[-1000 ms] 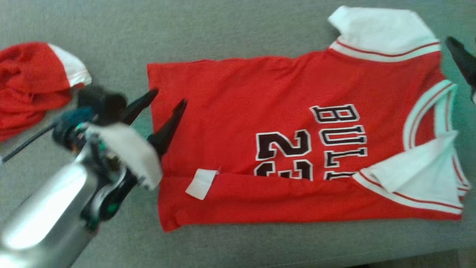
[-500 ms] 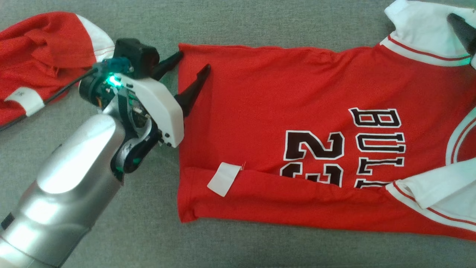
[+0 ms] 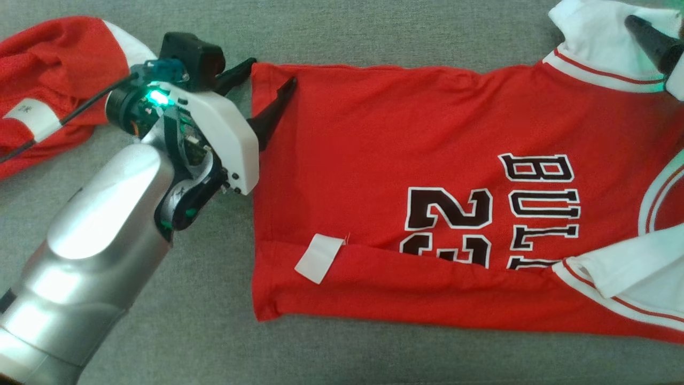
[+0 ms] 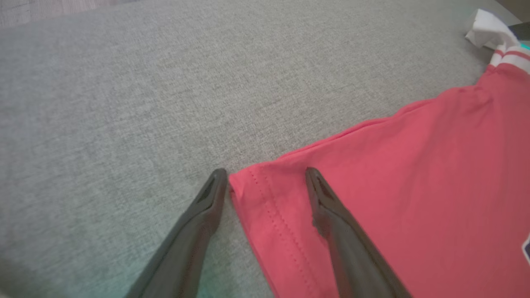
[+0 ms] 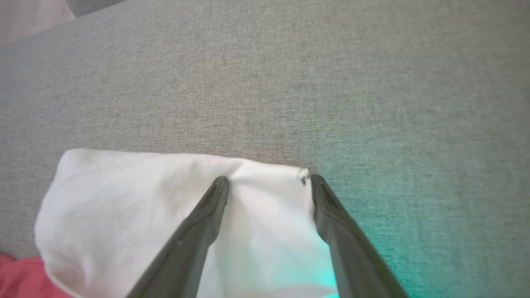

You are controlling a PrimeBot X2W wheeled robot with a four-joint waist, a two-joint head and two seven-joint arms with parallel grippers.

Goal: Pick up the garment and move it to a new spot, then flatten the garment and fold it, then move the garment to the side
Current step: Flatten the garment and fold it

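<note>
Grey woven upholstery (image 3: 374,32) covered the whole work surface, and the red mesh jersey with white sleeves and black lettering (image 3: 401,133) lay spread flat across it, with its near long edge already folded over. So we'd say we were mid-fold.

Our left gripper (image 4: 266,171) had its jaws spread wide with nothing in them. It straddled the far hem corner, one finger on the bare grey cloth just beside the corner and the other resting over the red fabric. Our right gripper (image 5: 269,179) was just as slack and empty, its fingers over the far edge of the white sleeve (image 5: 165,198).

Where could it go sideways? If we pinched too shallow, the hem corner could slip out. Too deep, and we might nip the upholstery along with it. Grabbing only the top layer would let the lower one sag and wreck the fold. Uneven lifts could undo that near flap by the white tag (image 3: 319,258). The crumpled second red garment (image 3: 48,64) also sat close to our left arm, so snagging it looked possible.
</note>
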